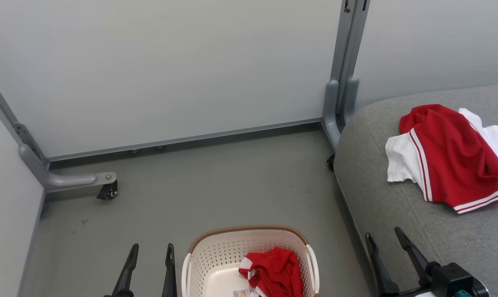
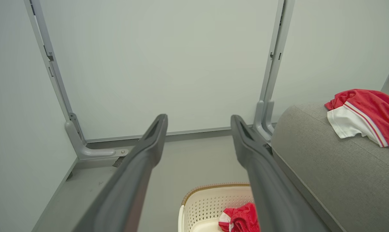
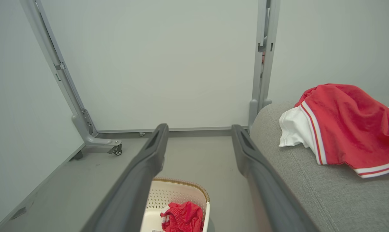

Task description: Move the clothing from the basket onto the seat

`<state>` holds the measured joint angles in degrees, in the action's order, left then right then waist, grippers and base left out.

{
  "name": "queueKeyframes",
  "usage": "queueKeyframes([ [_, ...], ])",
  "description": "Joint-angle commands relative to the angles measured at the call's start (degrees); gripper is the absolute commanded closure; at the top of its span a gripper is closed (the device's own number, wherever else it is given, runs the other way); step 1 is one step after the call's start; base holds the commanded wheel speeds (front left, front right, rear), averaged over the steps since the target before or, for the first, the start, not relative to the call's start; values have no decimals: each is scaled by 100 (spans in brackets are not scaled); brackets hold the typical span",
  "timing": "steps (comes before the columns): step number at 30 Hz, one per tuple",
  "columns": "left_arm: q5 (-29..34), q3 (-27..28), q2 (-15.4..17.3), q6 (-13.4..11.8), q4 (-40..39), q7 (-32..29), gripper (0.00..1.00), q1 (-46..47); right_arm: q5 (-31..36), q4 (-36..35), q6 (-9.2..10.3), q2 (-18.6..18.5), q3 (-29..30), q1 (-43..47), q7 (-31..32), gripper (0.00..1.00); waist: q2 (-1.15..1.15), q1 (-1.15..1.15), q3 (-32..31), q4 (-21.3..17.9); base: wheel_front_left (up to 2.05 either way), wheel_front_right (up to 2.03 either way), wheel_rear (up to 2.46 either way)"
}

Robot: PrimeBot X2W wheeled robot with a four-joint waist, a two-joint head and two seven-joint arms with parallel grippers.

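Observation:
The cream basket [image 1: 215, 255] with a brown rim stands on the floor at the bottom centre, and a crumpled red and white garment [image 1: 273, 270] lies inside it on the right. Red and white clothing [image 1: 447, 156] lies spread on the grey seat [image 1: 381, 198] at the right. My left gripper [image 1: 152, 249] hangs open and empty just left of the basket. My right gripper [image 1: 385, 235] is open and empty over the seat's left edge. Both wrist views show the basket [image 2: 207, 199] [image 3: 181, 193], its garment [image 2: 241, 219] [image 3: 183, 216] and the seat [image 2: 326, 167] [image 3: 310, 187].
Pale partition panels close off the back and left, with grey posts [image 1: 343, 74] and a castered foot [image 1: 102, 183] on the grey floor [image 1: 215, 185]. The seat's rounded edge stands close to the basket's right side.

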<state>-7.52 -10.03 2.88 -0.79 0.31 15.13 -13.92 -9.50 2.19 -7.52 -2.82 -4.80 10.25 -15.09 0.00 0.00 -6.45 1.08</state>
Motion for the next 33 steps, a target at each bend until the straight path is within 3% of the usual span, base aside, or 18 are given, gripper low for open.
queueKeyframes([
  [1, -44, -10, 2, -22, -1, 4, 0, -76, 36, -25, 6, -15, -1, 77, -11, 0, 0, 0, 15, 1, 0, 0, 0],
  [11, -67, -119, 2, 7, 60, 4, 0, 104, 45, -82, 6, -33, 66, 0, -11, 0, 0, 0, 301, 60, 0, 0, 0],
  [17, -97, -199, 3, -15, 94, 3, 0, 292, 52, -189, 6, -85, 85, -130, -11, 0, 0, 0, 808, 70, 0, 0, 0],
  [33, 259, -573, 4, 283, 566, 4, 0, 2432, 14, -745, 6, -328, 287, -1695, -11, 0, 0, 0, 3695, -1, 0, 0, 0],
])
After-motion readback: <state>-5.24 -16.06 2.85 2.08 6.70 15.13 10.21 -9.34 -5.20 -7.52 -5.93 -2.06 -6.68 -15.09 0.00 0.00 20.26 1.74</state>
